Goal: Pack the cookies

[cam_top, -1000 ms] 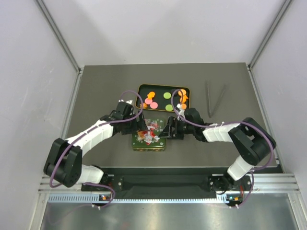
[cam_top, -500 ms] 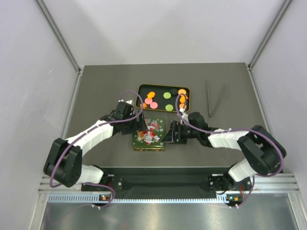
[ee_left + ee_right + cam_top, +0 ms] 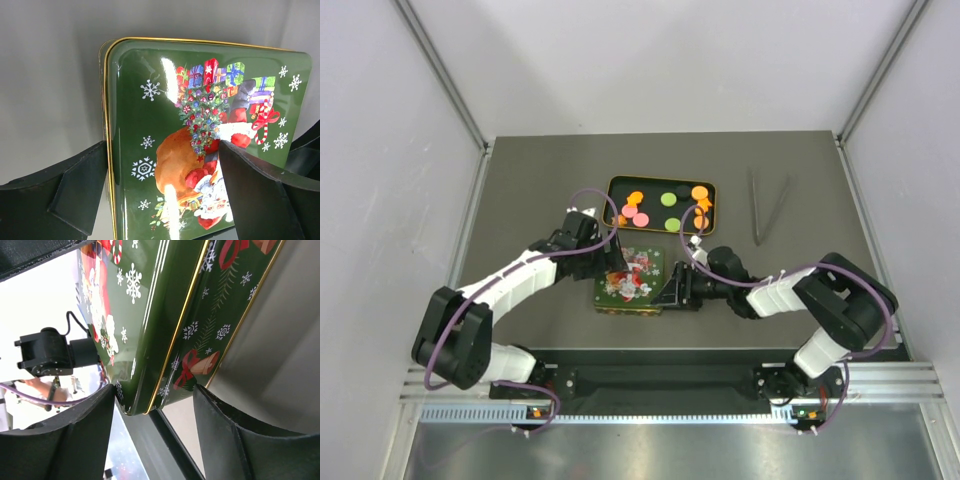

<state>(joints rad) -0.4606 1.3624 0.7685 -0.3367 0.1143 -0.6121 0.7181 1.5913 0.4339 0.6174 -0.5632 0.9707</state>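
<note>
Grey table (image 3: 520,200): right gripper (image 3: 155,395) clamped on the green lid (image 3: 200,100) at its edge, left gripper (image 3: 162,150) straddling it, grip undeterminable; cookies (image 3: 635,210) in black tray (image 3: 660,179) beyond.

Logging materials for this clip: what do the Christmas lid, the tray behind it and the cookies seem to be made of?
The lid is likely printed sheet metal with a glossy lacquer: sharp glare streaks and a gold rolled edge. The tray appears to be the same tin, dark inside with a gold rim. The cookies are flat, evenly coloured discs, perhaps plastic or foam; they are too small to tell.
</note>
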